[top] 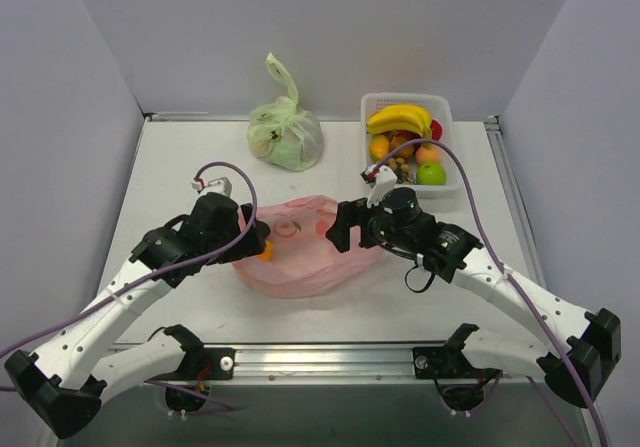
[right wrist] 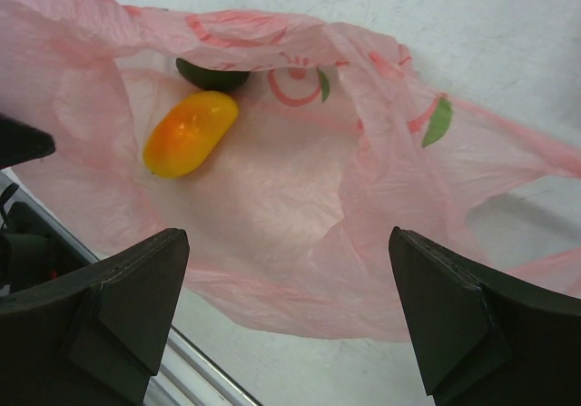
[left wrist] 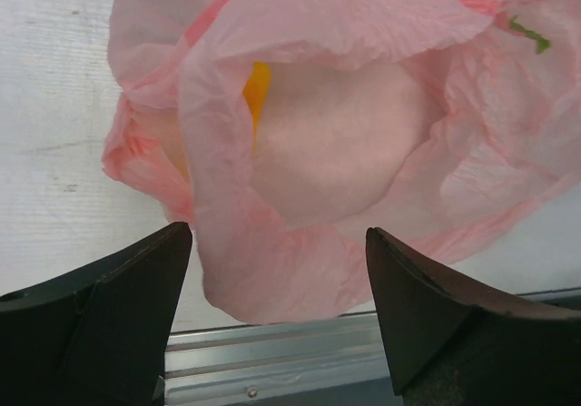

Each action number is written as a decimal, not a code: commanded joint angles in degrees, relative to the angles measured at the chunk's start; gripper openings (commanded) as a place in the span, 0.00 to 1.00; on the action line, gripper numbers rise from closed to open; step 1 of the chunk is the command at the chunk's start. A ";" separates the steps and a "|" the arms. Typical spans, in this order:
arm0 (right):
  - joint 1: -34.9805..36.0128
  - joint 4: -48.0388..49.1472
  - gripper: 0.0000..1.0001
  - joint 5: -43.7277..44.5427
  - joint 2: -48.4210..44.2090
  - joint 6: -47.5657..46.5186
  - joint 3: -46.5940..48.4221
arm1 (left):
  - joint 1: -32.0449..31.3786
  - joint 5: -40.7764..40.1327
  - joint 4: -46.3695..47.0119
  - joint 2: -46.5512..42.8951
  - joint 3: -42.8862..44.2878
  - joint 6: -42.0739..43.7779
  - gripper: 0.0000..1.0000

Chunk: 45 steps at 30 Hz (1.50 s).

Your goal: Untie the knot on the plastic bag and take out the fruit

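The pink plastic bag (top: 305, 252) lies slack on the table between my two grippers. No knot shows on it. In the right wrist view the bag (right wrist: 390, 197) is open, and an orange-yellow fruit (right wrist: 189, 133) and a dark green piece (right wrist: 211, 74) lie inside. The same orange fruit shows at the bag's left edge (top: 265, 250) and through the plastic in the left wrist view (left wrist: 257, 93). My left gripper (top: 255, 239) (left wrist: 280, 242) is open and empty at the bag's left side. My right gripper (top: 340, 229) (right wrist: 289, 247) is open and empty at its right side.
A pale green tied bag (top: 285, 137) stands at the back centre. A white basket (top: 448, 137) at the back right holds bananas, apples and other fruit. The metal rail (top: 320, 357) runs along the near table edge.
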 commanded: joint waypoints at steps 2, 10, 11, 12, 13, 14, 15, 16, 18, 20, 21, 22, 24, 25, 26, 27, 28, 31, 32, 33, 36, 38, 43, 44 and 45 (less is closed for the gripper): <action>3.68 6.45 0.98 -2.26 0.49 4.45 -2.25 | -1.70 -11.62 -2.91 1.13 -2.61 -7.88 0.86; 9.39 15.76 0.96 -5.16 7.78 8.05 -3.05 | -2.84 -10.57 -2.64 -1.67 -11.13 -12.89 0.33; 9.58 17.77 0.96 -5.42 8.66 8.40 -3.14 | -2.84 -10.31 -2.90 -3.07 -11.84 -13.16 0.21; 9.93 18.84 0.96 -5.86 9.54 8.76 -3.14 | -2.84 -9.44 -3.25 -3.69 -12.46 -13.60 0.14; 10.28 19.46 0.96 -6.82 11.55 8.93 -2.79 | -2.84 -8.99 -3.52 -4.31 -13.51 -13.95 0.10; 10.54 19.81 0.96 -7.53 12.87 8.85 -2.09 | -2.93 -8.47 -3.78 -5.36 -13.95 -14.39 0.01; 10.89 19.55 0.95 -7.97 14.11 8.59 -1.47 | -2.93 -7.94 -4.39 -5.80 -14.22 -14.48 0.00; 11.33 19.55 0.95 -8.41 16.47 7.63 -0.34 | -2.93 -7.15 -4.75 -6.07 -14.66 -14.65 0.00; 12.48 19.73 0.94 -9.11 18.50 7.44 0.38 | -2.93 -6.71 -5.80 -6.60 -15.19 -14.83 0.00; 13.27 21.21 0.93 -9.90 21.58 8.49 0.73 | -3.02 -6.44 -6.24 -6.86 -15.54 -14.92 0.00; 13.44 21.83 0.92 -9.91 22.55 8.84 0.73 | -3.02 -6.35 -6.51 -7.04 -15.63 -14.83 0.00; 13.62 23.14 0.91 -9.82 24.56 10.07 0.82 | -2.93 -6.18 -6.59 -7.12 -15.80 -14.83 0.00; 13.88 24.38 0.90 -10.08 27.63 11.39 1.08 | -3.02 -5.91 -6.60 -7.30 -15.98 -14.74 0.00; 13.88 25.00 0.89 -10.17 28.70 12.09 1.34 | -2.93 -5.83 -6.60 -7.13 -15.89 -14.83 0.00; 14.15 25.61 0.89 -10.34 29.58 13.67 1.96 | -3.02 -5.65 -6.60 -7.13 -15.80 -14.83 0.00; 14.24 26.05 0.89 -10.43 31.24 14.38 2.22 | -2.93 -5.39 -6.42 -7.04 -15.45 -14.66 0.00; 14.41 26.49 0.89 -10.26 31.95 14.99 2.40 | -3.02 -5.12 -6.33 -6.86 -15.36 -14.57 0.00; 14.59 28.95 0.89 -10.35 34.59 17.45 2.75 | -3.02 -2.93 -4.93 -6.16 -14.84 -14.48 0.00; 14.68 29.39 0.89 -10.35 35.21 17.90 2.75 | -3.19 -2.32 -4.32 -5.99 -14.66 -14.57 0.00; 14.68 29.92 0.89 -10.35 36.17 18.86 2.49 | -3.45 -1.44 -3.35 -5.72 -14.57 -14.83 0.00; 14.68 31.94 0.90 -9.73 37.75 20.53 2.23 | -4.60 -0.55 -1.51 -4.58 -13.70 -15.53 0.00; 14.68 32.99 0.90 -8.33 38.20 21.85 2.14 | -5.47 -0.29 -0.89 -3.62 -12.55 -15.97 0.00; 14.32 35.45 0.91 -6.39 39.78 24.58 2.49 | -8.98 -0.02 1.31 -1.68 -10.18 -17.03 0.00; 14.15 35.63 0.91 -6.48 40.04 25.02 2.92 | -9.60 -0.29 1.75 -1.15 -9.22 -17.20 0.00; 14.15 35.90 0.91 -6.65 40.74 25.37 3.10 | -10.30 -0.46 2.45 -0.80 -8.78 -17.20 0.00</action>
